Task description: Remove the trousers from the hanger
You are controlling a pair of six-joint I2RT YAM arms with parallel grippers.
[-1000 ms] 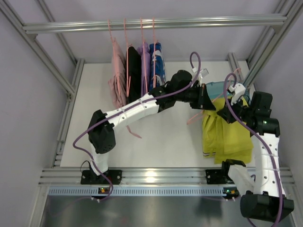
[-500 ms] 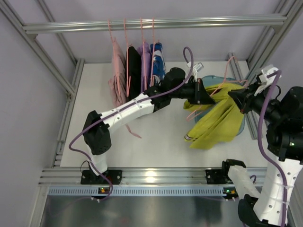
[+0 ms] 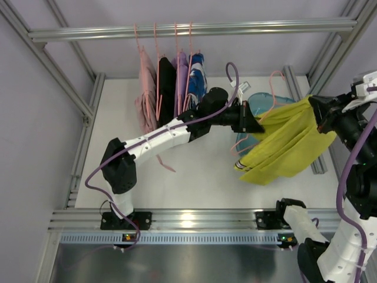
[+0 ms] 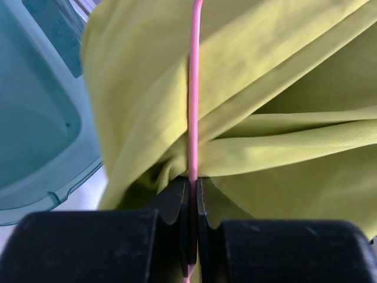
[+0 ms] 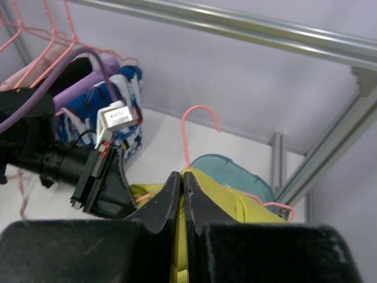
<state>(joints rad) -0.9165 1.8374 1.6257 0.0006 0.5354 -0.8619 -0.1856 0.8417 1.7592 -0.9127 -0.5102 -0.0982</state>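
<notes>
The trousers (image 3: 288, 147), yellow-green and bunched lengthwise, hang in the air in the right half of the overhead view, above the white surface (image 3: 194, 177). Their long axis runs from lower centre up to the right edge. The pink hanger (image 3: 271, 97) sits at their left end, its hook rising over the teal bin (image 3: 262, 100). The left arm (image 3: 165, 135) reaches across from the lower left. The left jaws are pressed together on the hanger's wire, right where the cloth folds over it. The right arm (image 3: 339, 121) holds the opposite end at the right edge, and the right jaws are pressed together on a fold of cloth. So cloth and hanger are each gripped apart, with the hanger to the left of the right jaws along the trousers' length. The coming move probably calls for drawing the cloth rightward, away from the wire. The left wrist view shows what the overhead one cannot: the hanger (image 4: 193, 88) running straight up from the closed tips, with the trousers (image 4: 283, 135) draped behind and around it. The right wrist view shows the hook (image 5: 197, 109) standing free above the trousers (image 5: 212, 203). Other clothes (image 3: 171, 88) hang on the rail (image 3: 188, 28) at upper left.
</notes>
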